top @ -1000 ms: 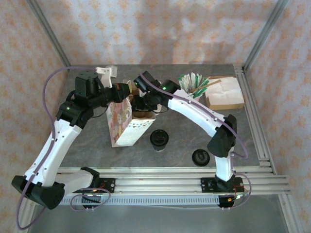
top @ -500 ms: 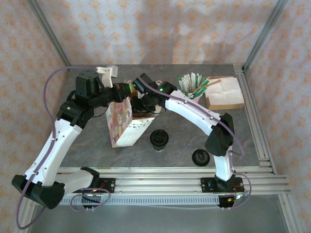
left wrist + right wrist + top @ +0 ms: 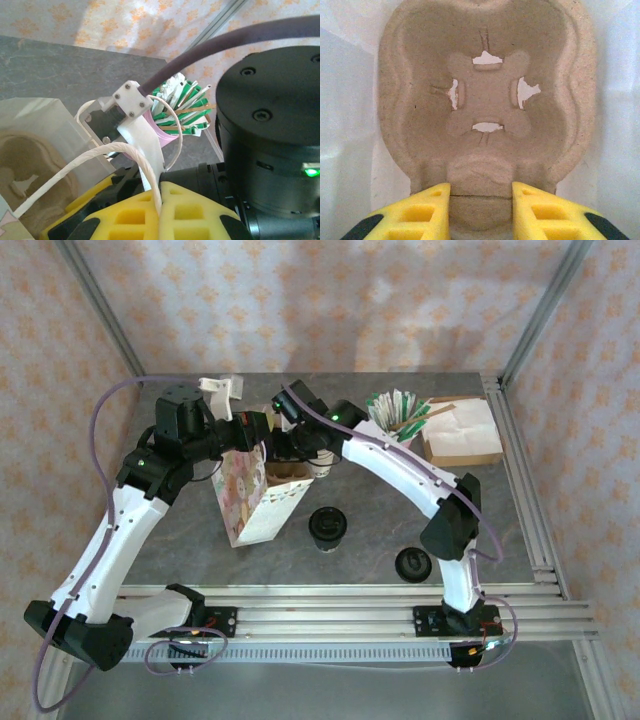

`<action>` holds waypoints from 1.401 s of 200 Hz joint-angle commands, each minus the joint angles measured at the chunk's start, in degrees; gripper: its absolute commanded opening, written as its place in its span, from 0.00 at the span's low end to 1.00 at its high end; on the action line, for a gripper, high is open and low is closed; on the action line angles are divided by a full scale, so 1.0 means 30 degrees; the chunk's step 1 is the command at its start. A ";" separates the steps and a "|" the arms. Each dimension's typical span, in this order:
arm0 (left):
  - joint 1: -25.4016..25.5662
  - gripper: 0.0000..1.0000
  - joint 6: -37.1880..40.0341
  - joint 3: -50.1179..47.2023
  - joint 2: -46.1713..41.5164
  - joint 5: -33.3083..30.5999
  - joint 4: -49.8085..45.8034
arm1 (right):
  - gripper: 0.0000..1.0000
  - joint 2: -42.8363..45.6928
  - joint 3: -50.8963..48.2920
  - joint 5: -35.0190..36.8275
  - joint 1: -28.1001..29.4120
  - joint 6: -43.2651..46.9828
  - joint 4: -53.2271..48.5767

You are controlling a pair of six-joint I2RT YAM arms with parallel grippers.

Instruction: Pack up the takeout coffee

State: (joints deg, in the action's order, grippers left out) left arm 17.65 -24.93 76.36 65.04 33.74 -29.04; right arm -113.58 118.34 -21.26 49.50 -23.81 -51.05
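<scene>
Over the table [image 3: 380,525] both arms arch inward, left jaws pinching the bag's handle [image 3: 65,176], right jaws straddling a pulp tray [image 3: 487,95].

Lab rig: aluminium frame [image 3: 330,615], patterned backdrop [image 3: 330,300].

Top camera overlooks the table [image 3: 370,520]; both wrist cameras peer closely into the bag [image 3: 340,100].

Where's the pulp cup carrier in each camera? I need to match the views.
Top external: pulp cup carrier in the open mouth of the white paper bag, behind mid-table.
Left wrist: lower left, inside the bag.
Right wrist: centre, between the bag's walls.
Shared landmark: the white paper bag around it.
</scene>
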 commanded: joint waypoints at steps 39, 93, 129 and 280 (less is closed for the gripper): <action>0.0202 0.04 0.0701 0.0417 -0.0072 0.0719 0.0269 | 0.30 -0.1736 0.2516 -0.0938 -0.0353 0.0418 -0.1315; 0.0210 0.04 0.0757 0.0402 -0.0029 0.0316 0.0217 | 0.29 -0.1801 0.2756 -0.1130 -0.0461 0.0381 -0.1106; 0.0195 0.04 0.0437 0.0374 0.0118 0.0021 0.0405 | 0.29 -0.1655 0.1404 -0.0908 0.0205 0.0378 -0.0832; 0.0240 0.04 0.0103 0.0589 0.0090 0.0587 0.1524 | 0.26 0.0032 -0.4032 -0.2478 0.0702 -0.2082 0.4342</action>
State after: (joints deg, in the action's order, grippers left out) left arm 18.00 -25.43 76.01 65.80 33.71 -31.73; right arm -115.74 109.60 -27.42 50.15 -28.36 -39.66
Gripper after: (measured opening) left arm 0.047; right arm 0.267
